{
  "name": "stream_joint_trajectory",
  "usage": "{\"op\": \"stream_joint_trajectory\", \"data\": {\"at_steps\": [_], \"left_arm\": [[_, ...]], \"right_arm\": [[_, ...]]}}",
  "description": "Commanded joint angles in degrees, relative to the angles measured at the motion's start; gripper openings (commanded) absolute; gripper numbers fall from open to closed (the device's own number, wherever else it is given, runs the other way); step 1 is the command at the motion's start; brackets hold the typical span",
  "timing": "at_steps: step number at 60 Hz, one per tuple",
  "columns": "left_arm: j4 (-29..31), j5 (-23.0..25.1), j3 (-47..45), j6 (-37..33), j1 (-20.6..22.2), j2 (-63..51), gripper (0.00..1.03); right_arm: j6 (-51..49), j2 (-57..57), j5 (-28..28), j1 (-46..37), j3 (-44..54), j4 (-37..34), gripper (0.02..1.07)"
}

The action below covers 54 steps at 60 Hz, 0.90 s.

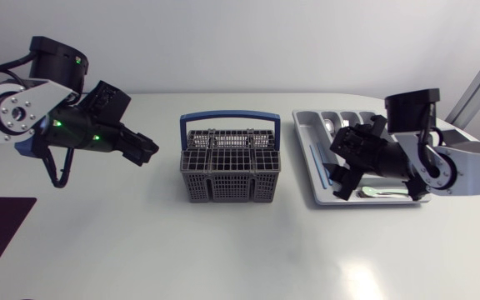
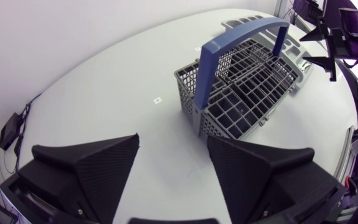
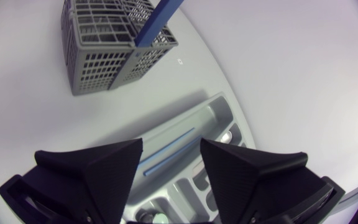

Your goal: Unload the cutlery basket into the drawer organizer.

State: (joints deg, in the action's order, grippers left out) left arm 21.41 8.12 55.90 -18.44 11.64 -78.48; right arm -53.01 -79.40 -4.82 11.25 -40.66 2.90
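Centre frame stands the cutlery basket [image 1: 230,177] (blue handle upright), with the drawer organizer [image 1: 302,137] to its right. Left gripper [image 1: 147,150] and right gripper [image 1: 341,185] both have their fingers apart.

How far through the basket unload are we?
Looks near finished. Done: a blue-handled piece, a pale green spoon and metal pieces lie in the drawer organizer. In hand: nothing; left gripper and right gripper are open and empty. Left: the cutlery basket compartments that show look empty, though the grid hides some corners.
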Motion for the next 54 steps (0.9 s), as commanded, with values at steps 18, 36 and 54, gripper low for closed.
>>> {"op": "stream_joint_trajectory", "data": {"at_steps": [18,36,54], "left_arm": [[-6.1,5.0,1.1,0.2,-0.5,-14.6,0.10],[-10.3,9.8,1.6,2.5,2.0,-17.6,0.09],[-10.9,11.0,1.8,2.1,1.1,-17.7,0.09]], "right_arm": [[12.7,-13.0,-4.1,5.7,-11.3,-3.2,0.09],[17.0,-19.0,-5.2,8.7,-16.3,-3.2,0.08],[18.3,-21.0,-3.4,13.5,-17.4,-2.8,0.08]]}}
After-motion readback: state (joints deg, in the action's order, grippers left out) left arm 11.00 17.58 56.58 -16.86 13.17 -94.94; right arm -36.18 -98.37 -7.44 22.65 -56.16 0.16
